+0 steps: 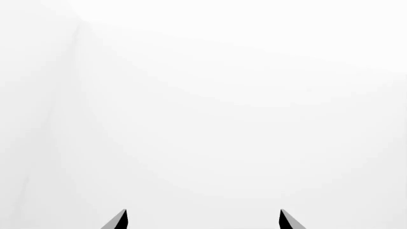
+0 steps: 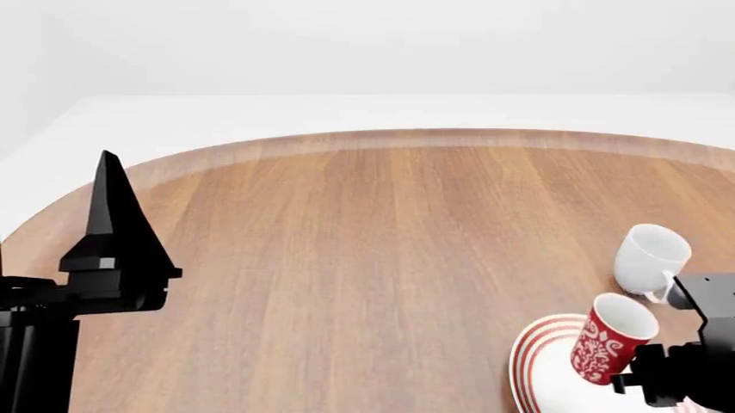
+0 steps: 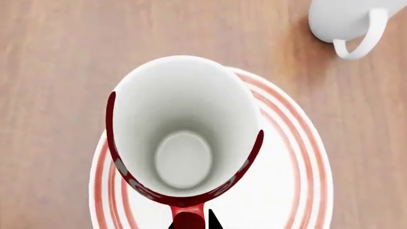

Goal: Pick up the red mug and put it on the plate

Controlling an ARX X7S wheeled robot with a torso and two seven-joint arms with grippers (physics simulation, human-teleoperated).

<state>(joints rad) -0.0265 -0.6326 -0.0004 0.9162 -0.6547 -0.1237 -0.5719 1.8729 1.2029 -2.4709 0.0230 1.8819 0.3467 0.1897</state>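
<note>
Small red mug with white ornamental pattern [image 2: 607, 342] over round white red-ringed plate [image 2: 540, 361].
Right gripper [image 3: 198, 223] clamped on its handle; mug tilted. Left gripper [image 1: 202, 220] fingers apart, holding nothing. Plain white mug [image 2: 649, 256] just beyond on the wooden table [image 2: 379, 258].

Your left arm [image 2: 46, 301] stands at the left edge of the head view, raised, with one dark pointed finger [image 2: 112, 202] aimed upward above its black wrist block. In the left wrist view, the left gripper [image 1: 203, 220] shows two dark fingertips [image 1: 118, 220] set well apart, nothing between them; the jaws stand wide.

Your right arm [image 2: 701, 344] enters at the lower right corner of the head view, its black links low and partly cut off by the frame edge. In the right wrist view, the right gripper [image 3: 197, 222] shows two dark fingertips close together at the picture's edge, beside a red handle [image 3: 188, 219]. Those jaws are closed on the handle.
</note>
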